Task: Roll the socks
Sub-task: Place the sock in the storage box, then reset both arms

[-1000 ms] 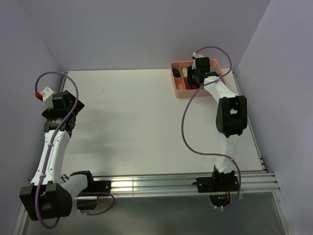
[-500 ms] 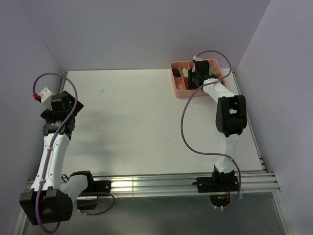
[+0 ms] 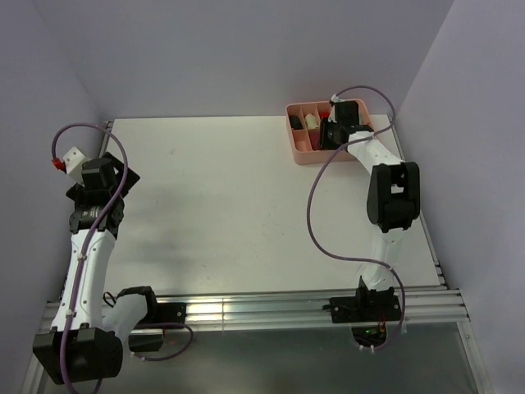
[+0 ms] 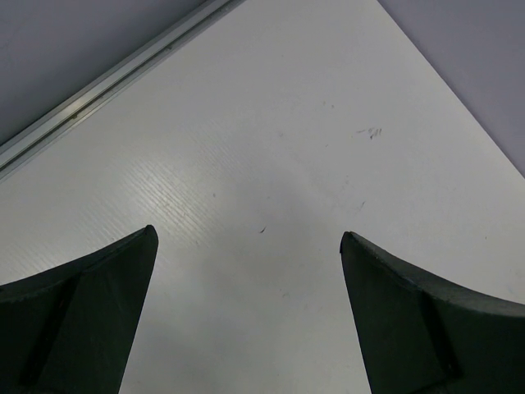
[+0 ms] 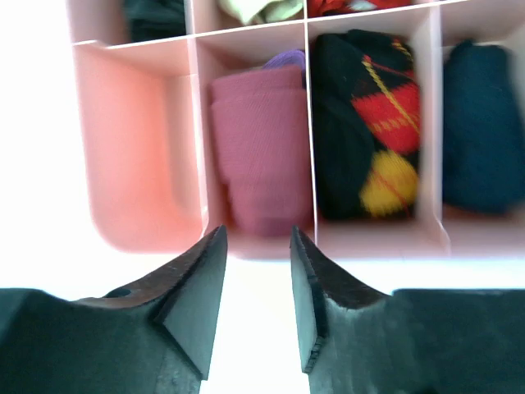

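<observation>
1. White worktop (image 3: 246, 205); left claw (image 4: 248, 234) spread wide above its left side, holding nothing.
2. Pink divided tray (image 5: 139, 164) at far right.
3. Right claw (image 5: 256, 238) at the tray's edge, narrow gap, empty.
4. Socks (image 5: 262, 148) rolled in one compartment, next to the black-red-yellow bundle (image 5: 369, 131).

Rolled magenta sock (image 5: 261, 148) in pink tray (image 5: 131, 156) compartment; narrowly parted, empty jaws just outside.

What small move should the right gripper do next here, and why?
Probably draw the right gripper back from the pink plastic divided tray: its jaws stand partly open and empty, and the rolled magenta knit sock already sits in its own compartment, untouched.
</observation>
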You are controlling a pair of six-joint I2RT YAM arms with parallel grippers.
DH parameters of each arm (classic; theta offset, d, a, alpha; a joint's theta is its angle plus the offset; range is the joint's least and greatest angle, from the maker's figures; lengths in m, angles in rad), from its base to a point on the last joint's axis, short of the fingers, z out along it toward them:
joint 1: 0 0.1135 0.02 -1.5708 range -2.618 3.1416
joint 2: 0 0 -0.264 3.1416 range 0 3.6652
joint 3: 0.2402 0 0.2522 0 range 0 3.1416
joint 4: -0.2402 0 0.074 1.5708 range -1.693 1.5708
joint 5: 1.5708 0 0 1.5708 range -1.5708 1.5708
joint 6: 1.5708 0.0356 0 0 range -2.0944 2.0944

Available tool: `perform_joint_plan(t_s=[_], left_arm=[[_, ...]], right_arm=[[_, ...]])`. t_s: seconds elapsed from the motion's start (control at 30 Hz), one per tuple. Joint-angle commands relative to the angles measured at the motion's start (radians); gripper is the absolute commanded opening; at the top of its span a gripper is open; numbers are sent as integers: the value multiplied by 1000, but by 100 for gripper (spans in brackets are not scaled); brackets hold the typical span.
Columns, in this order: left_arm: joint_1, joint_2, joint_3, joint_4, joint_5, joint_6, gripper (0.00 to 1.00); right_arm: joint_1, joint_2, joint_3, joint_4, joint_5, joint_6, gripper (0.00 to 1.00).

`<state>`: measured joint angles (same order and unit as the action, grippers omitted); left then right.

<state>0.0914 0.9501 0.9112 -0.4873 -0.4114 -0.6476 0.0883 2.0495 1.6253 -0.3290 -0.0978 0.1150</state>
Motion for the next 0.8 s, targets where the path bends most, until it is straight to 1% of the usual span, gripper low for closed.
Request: perform_joint_plan(t_s=[0.0, 0.03, 0.07, 0.13, 0.17, 0.2, 0.27, 0.3, 0.33, 0.37, 0.43, 0.47, 0.5, 0.57, 0.6, 0.77], left_arm=[[4, -43, 77, -26, 17, 3, 99], [4, -50, 106, -49, 16, 3, 99], [2, -60, 120, -57, 17, 3, 99], [-2, -73, 159, -76, 25, 8, 100], [-7, -80, 175, -97, 29, 11, 99], [-13, -85, 192, -109, 36, 19, 99], [-22, -97, 244, -144, 34, 31, 99], [-33, -102, 261, -155, 23, 45, 99], [-39, -106, 296, -166, 17, 54, 99], [-45, -112, 314, -180, 10, 69, 99], [-71, -117, 365, -212, -16, 83, 99], [-81, -120, 380, -221, -23, 94, 100], [-84, -120, 397, -240, -27, 98, 99], [-123, -120, 446, -254, -46, 108, 99], [-145, -123, 475, -264, -50, 111, 99], [-200, -146, 538, -275, -87, 135, 99]], right_arm=[[-4, -240, -30, 12, 15, 6, 45], [-5, -327, -54, 11, 29, 6, 48], [-4, -383, -71, 13, 64, 6, 52], [-5, -474, -103, -1, 96, 6, 57], [-5, -570, -116, -8, 124, 8, 59], [-7, -613, -126, -25, 162, 8, 64], [-7, -749, -162, -44, 194, 11, 69], [-7, -800, -176, -63, 231, 12, 74], [-5, -846, -206, -71, 254, 18, 76], [-7, -944, -223, -76, 277, 25, 81], [-5, -1041, -289, -79, 344, 44, 87], [-5, -1098, -310, -77, 369, 49, 92], [-5, -1196, -333, -70, 391, 55, 100], [-5, -1300, -393, -55, 464, 64, 100], [-5, -1400, -430, -33, 486, 74, 100], [-2, -1623, -482, 1, 535, 89, 100]])
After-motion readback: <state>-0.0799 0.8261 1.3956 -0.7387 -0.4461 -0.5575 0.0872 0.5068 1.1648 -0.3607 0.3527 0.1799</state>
